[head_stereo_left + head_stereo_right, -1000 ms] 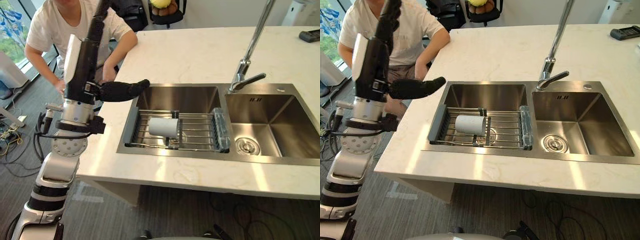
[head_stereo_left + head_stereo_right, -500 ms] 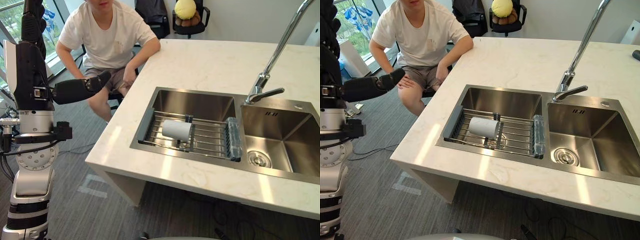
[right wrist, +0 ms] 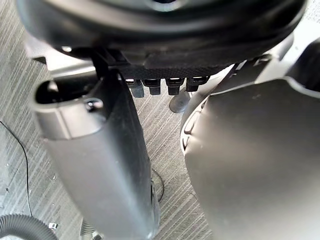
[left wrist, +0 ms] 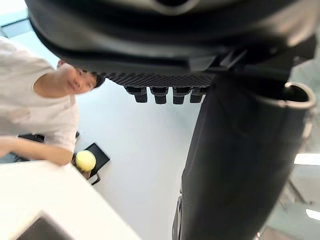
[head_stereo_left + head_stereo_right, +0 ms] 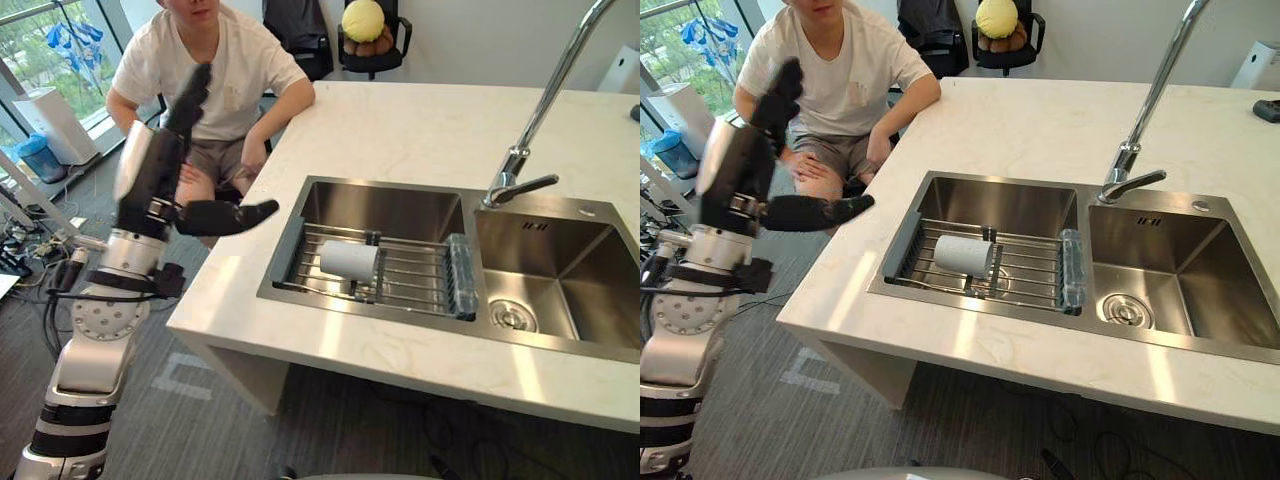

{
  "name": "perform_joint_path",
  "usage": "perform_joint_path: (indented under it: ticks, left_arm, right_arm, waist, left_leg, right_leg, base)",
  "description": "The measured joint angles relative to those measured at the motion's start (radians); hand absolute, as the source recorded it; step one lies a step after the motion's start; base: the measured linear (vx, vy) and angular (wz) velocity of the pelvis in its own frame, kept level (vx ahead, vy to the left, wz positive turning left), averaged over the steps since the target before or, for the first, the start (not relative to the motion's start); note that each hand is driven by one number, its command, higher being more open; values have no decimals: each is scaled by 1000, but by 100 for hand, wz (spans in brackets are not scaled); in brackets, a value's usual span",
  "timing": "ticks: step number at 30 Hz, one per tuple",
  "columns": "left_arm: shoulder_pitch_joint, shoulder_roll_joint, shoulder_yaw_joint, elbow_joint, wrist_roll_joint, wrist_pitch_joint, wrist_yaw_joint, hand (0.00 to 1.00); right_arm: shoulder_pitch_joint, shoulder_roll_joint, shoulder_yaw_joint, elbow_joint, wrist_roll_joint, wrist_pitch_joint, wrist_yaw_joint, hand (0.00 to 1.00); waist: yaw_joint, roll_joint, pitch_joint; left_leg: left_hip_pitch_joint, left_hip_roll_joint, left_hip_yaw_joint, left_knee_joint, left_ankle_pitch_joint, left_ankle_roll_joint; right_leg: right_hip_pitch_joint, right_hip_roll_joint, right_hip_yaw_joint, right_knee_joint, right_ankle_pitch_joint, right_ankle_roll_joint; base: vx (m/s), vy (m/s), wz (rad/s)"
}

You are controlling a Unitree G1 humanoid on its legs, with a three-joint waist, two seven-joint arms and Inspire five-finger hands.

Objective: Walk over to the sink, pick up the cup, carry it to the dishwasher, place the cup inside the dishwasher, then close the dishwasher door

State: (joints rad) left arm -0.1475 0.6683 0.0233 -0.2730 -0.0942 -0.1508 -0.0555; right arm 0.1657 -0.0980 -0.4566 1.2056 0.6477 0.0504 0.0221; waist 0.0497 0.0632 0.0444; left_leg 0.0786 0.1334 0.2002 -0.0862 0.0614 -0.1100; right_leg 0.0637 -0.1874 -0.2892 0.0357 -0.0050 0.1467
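One white cup (image 5: 349, 260), lying on its side on the one wire rack (image 5: 425, 285) in the left of the sink's (image 5: 580, 290) two bowls, with one tall tap (image 5: 530, 130) behind. One left hand (image 5: 152, 165) up in the air beside the counter (image 5: 400, 130), well apart from the cup, fingers straight and pointing up, thumb stuck out toward the sink, holding nothing. One right hand (image 3: 160, 35) down over the grey floor (image 3: 165, 150), fingers loose and empty; one person (image 5: 215, 70) sitting at the counter's far corner.
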Motion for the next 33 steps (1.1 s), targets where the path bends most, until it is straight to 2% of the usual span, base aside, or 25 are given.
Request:
perform_joint_path:
  ticks: [4,8,13,18,22,26,33]
  left_arm:
    - [-33,0,-113,67,68,25,-41,100]
    - [-111,15,-221,226,143,38,-56,100]
    - [-160,38,-303,366,219,53,-61,100]
    - [-177,67,-361,451,281,49,-61,100]
    - [-211,70,-385,521,294,40,-54,100]
    - [-260,78,-407,560,327,19,-38,100]
    - [-280,78,-449,613,333,1,-23,100]
  right_arm:
    - [0,3,3,-7,0,4,-3,100]
    - [7,7,15,-21,0,9,-4,100]
    - [27,11,33,-60,0,11,-3,100]
    - [56,11,35,-77,0,11,-3,100]
    - [69,11,35,-80,0,11,-3,100]
    - [71,16,35,-90,0,11,-3,100]
    - [74,19,35,-95,2,11,0,100]
  waist:
    - [-22,0,0]
    - [-47,0,0]
    - [-73,-1,1]
    - [-93,-2,2]
    - [-94,-4,5]
    - [-97,-3,18]
    - [-122,0,23]
  left_leg:
    - [1,6,27,0,0,0]
    - [15,9,65,-1,0,-1]
    - [25,10,106,-1,-1,0]
    - [28,11,117,-2,-1,-1]
    - [38,15,140,-1,-6,-6]
    - [43,17,150,-1,-8,-8]
    - [50,18,163,-1,-15,-11]
  right_leg:
    - [-16,6,28,0,9,-3]
    - [-29,14,68,-11,28,-10]
    - [-29,20,100,-47,54,-19]
    - [-30,23,112,-59,62,-21]
    - [-31,29,129,-67,70,-21]
    - [-30,32,139,-74,74,-21]
    - [-30,35,152,-79,79,-13]
  base:
    - [-33,0,-21]
    - [-35,8,-28]
    - [-46,7,-24]
    - [-32,-3,-9]
    - [-6,-6,-14]
    - [-5,-9,-9]
    - [3,-8,-6]
